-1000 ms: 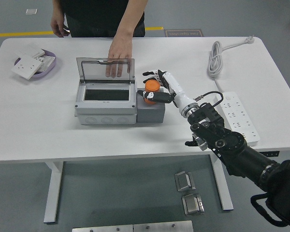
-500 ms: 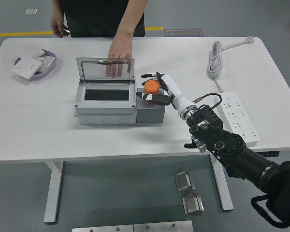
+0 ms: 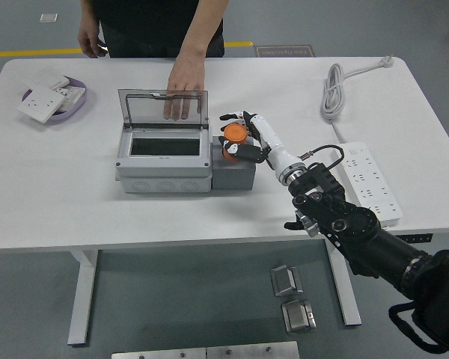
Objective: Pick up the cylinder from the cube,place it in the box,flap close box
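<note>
An orange cylinder [image 3: 234, 134] stands on a dark grey cube [image 3: 233, 174] just right of the grey box [image 3: 163, 170]. The box's clear lid [image 3: 163, 107] stands upright and open. My right hand [image 3: 240, 136] reaches in from the lower right, its fingers wrapped around the cylinder, thumb on the near side. The cylinder still looks to be on top of the cube. A person's hand [image 3: 185, 84] rests on the table behind the lid. My left arm is out of view.
A purple tray [image 3: 75, 108] with white wall sockets sits at the far left. A white power strip [image 3: 372, 182] and a coiled white cable [image 3: 334, 90] lie at the right. Metal parts lie on the floor below the table.
My right hand has closed in on the cylinder; the thumb has drawn up against its near side. The cylinder, the box and the person's hand have not moved.
</note>
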Robot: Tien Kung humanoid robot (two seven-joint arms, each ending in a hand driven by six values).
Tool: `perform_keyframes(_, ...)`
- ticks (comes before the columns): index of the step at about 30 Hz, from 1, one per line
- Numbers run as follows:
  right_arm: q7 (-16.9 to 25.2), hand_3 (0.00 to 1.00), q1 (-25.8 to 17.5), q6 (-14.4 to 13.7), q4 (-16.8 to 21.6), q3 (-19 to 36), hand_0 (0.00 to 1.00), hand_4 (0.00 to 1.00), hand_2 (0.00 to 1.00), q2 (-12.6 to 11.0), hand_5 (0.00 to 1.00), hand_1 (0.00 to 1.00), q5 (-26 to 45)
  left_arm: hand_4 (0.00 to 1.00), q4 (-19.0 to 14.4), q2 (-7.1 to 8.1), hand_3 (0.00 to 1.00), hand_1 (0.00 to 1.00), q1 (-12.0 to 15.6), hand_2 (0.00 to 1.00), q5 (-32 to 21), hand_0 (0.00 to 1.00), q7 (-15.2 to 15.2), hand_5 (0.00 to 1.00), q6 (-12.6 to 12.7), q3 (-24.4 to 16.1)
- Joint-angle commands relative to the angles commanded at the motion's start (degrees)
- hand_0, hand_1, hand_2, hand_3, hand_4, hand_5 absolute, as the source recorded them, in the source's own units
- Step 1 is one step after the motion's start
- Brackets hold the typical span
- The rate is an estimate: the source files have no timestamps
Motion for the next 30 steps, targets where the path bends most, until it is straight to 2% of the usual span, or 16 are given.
perform_keyframes(1,0.0,0.626,0.0,0.0,0.0,-0.1,0.763,0.138,0.595,0.0,0.002,0.679,0.1,0.405,0.0,0.00,0.545,0.575,0.0,0.507,0.0,0.565,0.0,0.002,0.0,0.0)
perform_keyframes(12,-0.1,0.583,-0.3,-0.2,0.3,-1.0,0.759,0.103,0.593,0.0,0.002,0.661,1.1,0.419,0.0,-0.02,0.548,0.579,-0.2,0.509,-0.4,0.570,-0.5,0.002,0.2,0.1)
perform_keyframes(13,-0.1,0.572,-0.3,-0.2,0.3,-1.0,0.719,0.054,0.587,0.0,0.002,0.652,1.1,0.438,0.0,-0.03,0.551,0.584,-0.2,0.514,-0.4,0.580,-0.5,0.002,0.2,0.1)
perform_keyframes(16,-0.1,0.572,-0.2,-0.3,0.4,-0.9,0.719,0.054,0.587,0.0,0.002,0.652,0.9,0.438,0.0,-0.05,0.551,0.584,-0.2,0.514,-0.4,0.580,-0.6,0.002,0.3,0.0)
perform_keyframes(18,-0.2,0.572,0.0,-0.5,0.4,-0.7,0.719,0.054,0.587,0.0,0.002,0.652,0.7,0.438,0.0,-0.06,0.551,0.584,-0.1,0.514,-0.4,0.580,-0.7,0.002,0.4,0.0)
perform_keyframes(19,-0.2,0.561,0.1,-0.5,0.4,-0.5,0.685,0.043,0.585,0.0,0.002,0.645,0.6,0.447,0.0,-0.07,0.557,0.589,-0.1,0.521,-0.5,0.587,-0.7,0.002,0.4,0.0)
perform_keyframes(30,-0.9,0.557,1.5,-1.4,2.2,2.6,0.662,0.026,0.581,0.0,0.002,0.641,-1.3,0.450,0.0,-0.17,0.555,0.589,0.0,0.519,-0.5,0.588,-0.9,0.002,0.6,-0.1)
